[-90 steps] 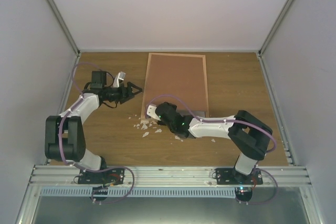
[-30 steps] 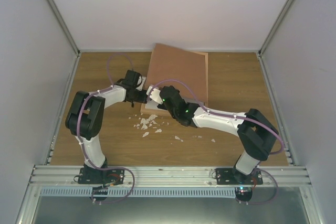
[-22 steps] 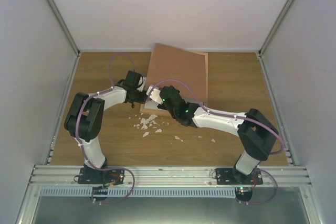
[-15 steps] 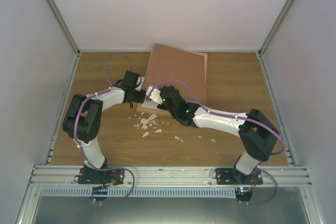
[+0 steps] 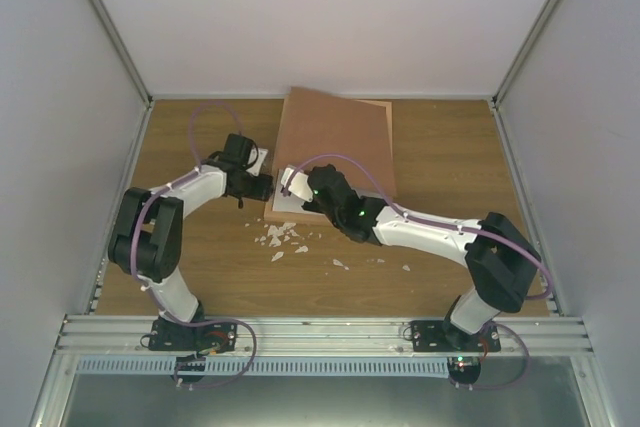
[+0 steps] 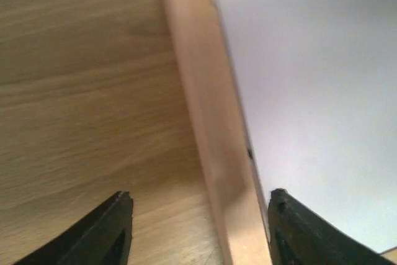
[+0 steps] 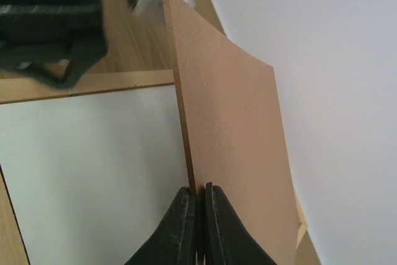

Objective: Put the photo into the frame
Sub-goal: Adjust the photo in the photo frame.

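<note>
The frame [image 5: 390,152] lies flat on the table, mostly under the plain brown backing board [image 5: 335,142]. My right gripper [image 5: 284,189] is shut on the board's near-left edge [image 7: 197,212] and holds that side tilted up off the frame. Below the board, inside the frame rail [image 7: 93,84], lies a flat white surface [image 7: 93,172]; I cannot tell if it is the pane or the photo's back. No printed image of the photo shows. My left gripper [image 5: 262,187] is open, its jaws straddling the frame's left rail [image 6: 214,128] without closing.
Small white scraps [image 5: 280,237] lie on the wooden table [image 5: 200,267] just in front of the frame's near-left corner, a few more to the right [image 5: 340,264]. White walls enclose the table at the back and sides. My left gripper body shows in the right wrist view [image 7: 49,35].
The backing board, flat on the frame three seconds ago, is now raised on its left side by my right gripper. My left arm has lowered at the frame's left rail.
</note>
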{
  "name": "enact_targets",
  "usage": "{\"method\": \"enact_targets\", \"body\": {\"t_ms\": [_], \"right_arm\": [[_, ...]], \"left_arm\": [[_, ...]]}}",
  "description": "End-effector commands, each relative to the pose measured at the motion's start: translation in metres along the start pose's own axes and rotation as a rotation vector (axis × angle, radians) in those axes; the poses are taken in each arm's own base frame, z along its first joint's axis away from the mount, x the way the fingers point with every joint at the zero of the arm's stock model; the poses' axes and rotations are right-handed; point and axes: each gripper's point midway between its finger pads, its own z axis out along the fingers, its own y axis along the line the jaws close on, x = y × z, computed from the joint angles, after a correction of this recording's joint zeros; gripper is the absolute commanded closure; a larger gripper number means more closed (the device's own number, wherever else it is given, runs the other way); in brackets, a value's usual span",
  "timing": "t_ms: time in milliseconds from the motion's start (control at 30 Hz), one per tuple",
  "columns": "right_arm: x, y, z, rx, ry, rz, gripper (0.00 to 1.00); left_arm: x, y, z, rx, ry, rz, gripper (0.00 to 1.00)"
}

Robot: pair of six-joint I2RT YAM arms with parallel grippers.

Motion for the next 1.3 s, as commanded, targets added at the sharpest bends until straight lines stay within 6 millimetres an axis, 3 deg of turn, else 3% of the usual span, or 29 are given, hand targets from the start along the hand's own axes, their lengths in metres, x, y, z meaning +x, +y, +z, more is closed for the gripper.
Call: {"method": "enact_targets", "body": {"t_ms": [0, 67, 200, 433, 667, 900, 1067, 1267], "right_arm": [[0.000, -0.028, -0.007, 0.065, 0.030, 0.061, 0.99], [-0.002, -0.032, -0.007, 0.078, 0.029, 0.057, 0.99], [-0.006, -0.040, -0.007, 0.098, 0.025, 0.056, 0.99], [-0.010, -0.049, -0.002, 0.106, 0.028, 0.074, 0.99], [-0.016, -0.060, 0.000, 0.113, 0.022, 0.110, 0.99], [-0.016, -0.060, 0.003, 0.113, 0.025, 0.112, 0.99], [-0.016, -0.060, 0.003, 0.113, 0.024, 0.113, 0.99], [-0.015, -0.063, 0.004, 0.119, 0.027, 0.115, 0.99]], "left_arm": [[-0.050, 0.014, -0.024, 0.012, -0.131, -0.013, 0.35], [-0.072, 0.016, -0.024, 0.010, -0.197, 0.009, 0.32], [-0.116, 0.013, -0.017, 0.043, -0.322, 0.059, 0.17], [-0.158, 0.012, 0.029, 0.106, -0.374, 0.021, 0.17], [-0.195, 0.025, 0.047, 0.054, -0.467, 0.004, 0.22], [-0.221, 0.049, 0.067, -0.068, -0.481, -0.021, 0.25], [-0.241, 0.052, 0.084, -0.108, -0.459, -0.010, 0.26], [-0.232, 0.048, 0.100, -0.106, -0.412, -0.012, 0.27]]}}
